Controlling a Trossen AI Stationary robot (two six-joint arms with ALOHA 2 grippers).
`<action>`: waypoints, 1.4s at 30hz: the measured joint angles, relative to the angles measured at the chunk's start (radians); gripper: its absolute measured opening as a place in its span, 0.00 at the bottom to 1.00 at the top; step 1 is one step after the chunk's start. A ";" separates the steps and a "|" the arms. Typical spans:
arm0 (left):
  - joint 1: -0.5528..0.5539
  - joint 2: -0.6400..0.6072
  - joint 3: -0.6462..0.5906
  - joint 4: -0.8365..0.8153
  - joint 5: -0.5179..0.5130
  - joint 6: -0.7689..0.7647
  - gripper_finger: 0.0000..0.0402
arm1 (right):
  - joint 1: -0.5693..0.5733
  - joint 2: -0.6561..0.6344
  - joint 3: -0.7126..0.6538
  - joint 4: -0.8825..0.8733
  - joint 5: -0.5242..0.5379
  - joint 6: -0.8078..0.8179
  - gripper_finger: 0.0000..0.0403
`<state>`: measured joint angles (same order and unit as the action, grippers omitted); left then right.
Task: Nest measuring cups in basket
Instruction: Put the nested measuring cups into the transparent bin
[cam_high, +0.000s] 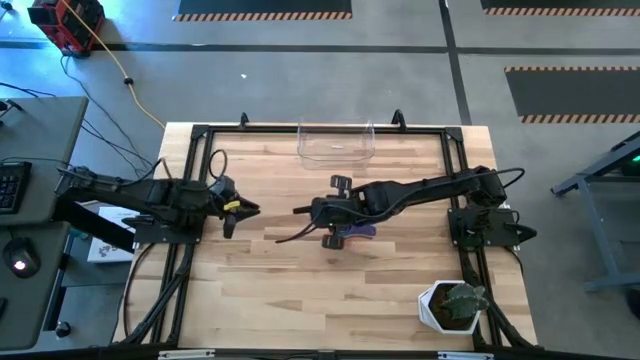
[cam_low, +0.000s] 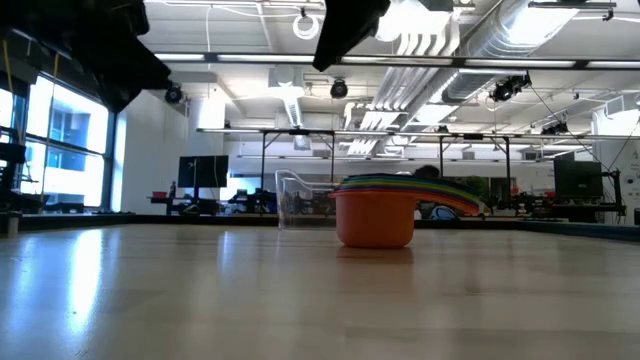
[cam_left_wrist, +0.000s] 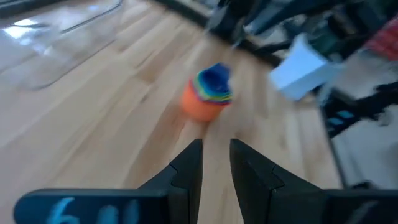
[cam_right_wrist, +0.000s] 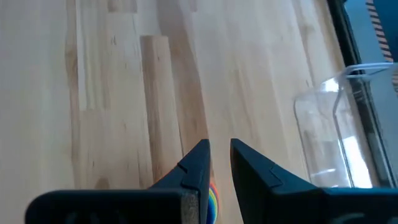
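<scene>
The measuring cups (cam_low: 375, 212) sit nested in one stack on the wooden table (cam_high: 300, 300), orange cup outermost at the bottom, the coloured handles fanned to one side; they rest on bare wood, not in the basket. The right gripper (cam_high: 325, 210) hangs directly above the stack, its fingers (cam_right_wrist: 196, 165) close together with a narrow gap and nothing between them. The left gripper (cam_high: 250, 209) waits at the table's left side, pointing toward the stack, fingers (cam_left_wrist: 189, 163) likewise nearly closed and empty. Farther off, at the far edge, stands the clear basket (cam_high: 336, 142), well apart from the cups
</scene>
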<state>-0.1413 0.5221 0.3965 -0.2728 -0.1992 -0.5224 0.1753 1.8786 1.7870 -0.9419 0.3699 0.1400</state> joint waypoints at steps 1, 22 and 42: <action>0.000 -0.021 -0.030 0.045 0.013 0.010 0.18 | 0.000 0.000 0.007 -0.002 0.004 0.011 0.14; 0.000 -0.338 -0.319 0.381 0.090 0.137 0.18 | -0.014 -0.001 0.033 -0.001 0.027 0.094 0.14; 0.002 -0.418 -0.385 0.369 0.086 0.272 0.18 | -0.041 -0.001 0.032 -0.133 -0.058 0.328 0.14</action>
<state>-0.1398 0.1036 0.0113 0.0959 -0.1135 -0.2500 0.1341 1.8778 1.8191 -1.0746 0.3122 0.4679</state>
